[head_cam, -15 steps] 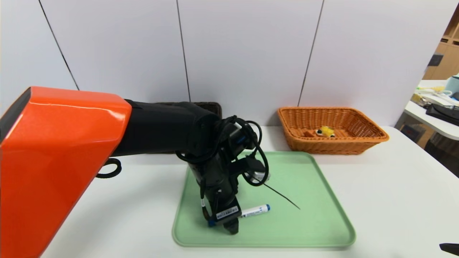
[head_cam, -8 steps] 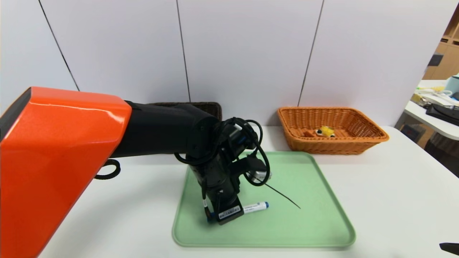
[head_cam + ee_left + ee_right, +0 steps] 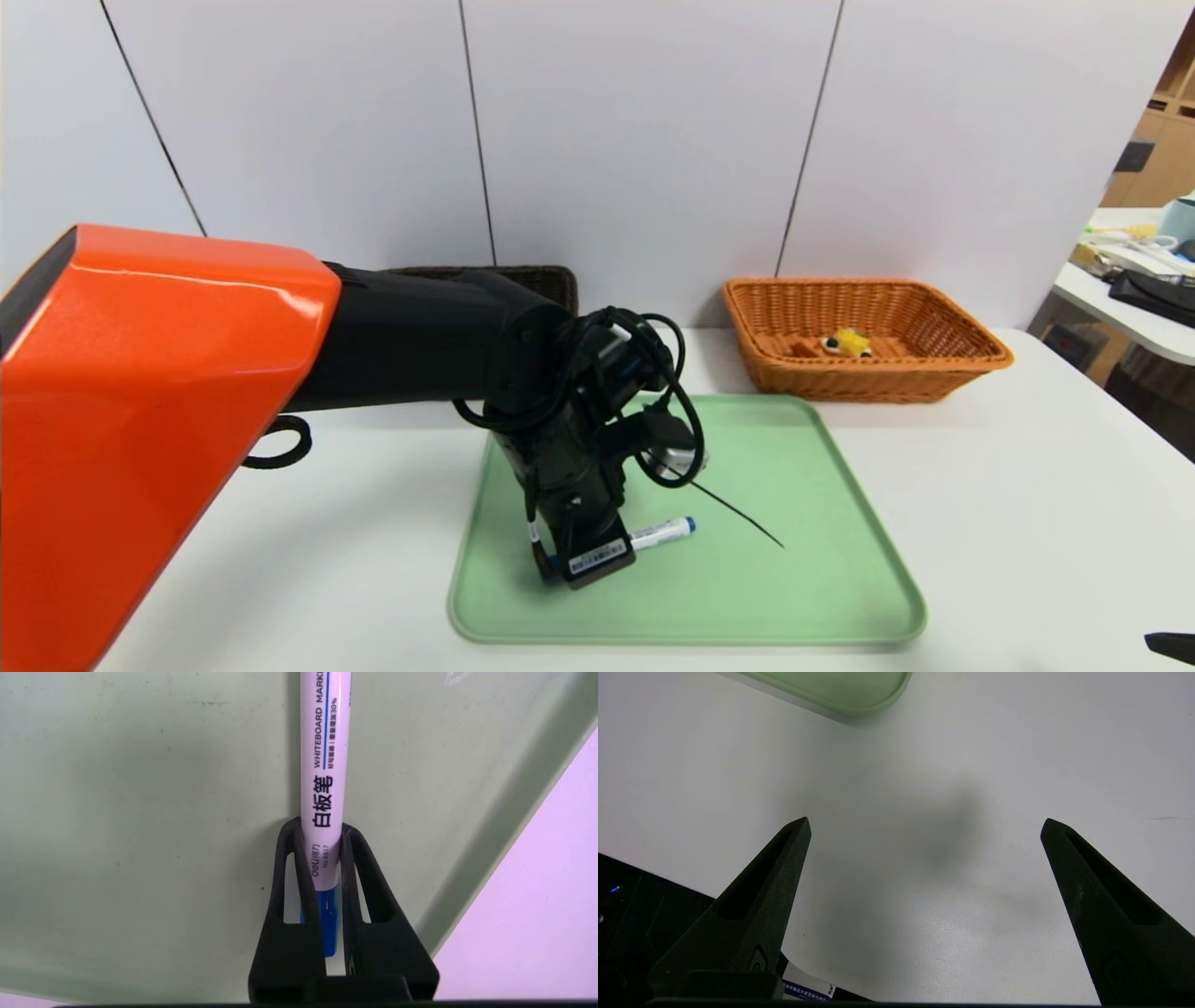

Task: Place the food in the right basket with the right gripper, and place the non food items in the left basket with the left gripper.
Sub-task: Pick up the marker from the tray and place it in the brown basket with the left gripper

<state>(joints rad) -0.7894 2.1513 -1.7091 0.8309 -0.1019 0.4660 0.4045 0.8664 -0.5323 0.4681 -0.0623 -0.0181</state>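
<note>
Marker, white-barrelled and slim, is what I have between my fingers: the marker pen (image 3: 323, 793) shows blue at both ends, a blue stripe running along its side, the words "WHITEBOARD MARKER", bold black Chinese characters, and smaller print reading "deli" and "No.6817" close to one blue end. My left gripper (image 3: 321, 826) is closed on it, one fingertip pressed to each side of the white barrel by that small print. The blue end beside the print lies back between my fingers, while most of the white barrel reaches out beyond my fingertips.

I have it over the green tray (image 3: 775, 597), in the half nearer the tray's front edge and toward its front left corner; whether the pen touches the tray I cannot tell. From the head, my left arm hides its middle, and the far blue end points toward the tray's right edge.

My right gripper (image 3: 926, 828) is idle with its fingers spread wide, above the white table (image 3: 924, 933), off the tray's front right corner.

The waffle wedge (image 3: 850, 343), with yellow and dark bits on top, sits inside the orange basket (image 3: 868, 381), behind the tray's back right corner. The dark brown basket (image 3: 551, 280) stands behind the tray's back left corner, mostly hidden by my left arm; what it holds I cannot see.
</note>
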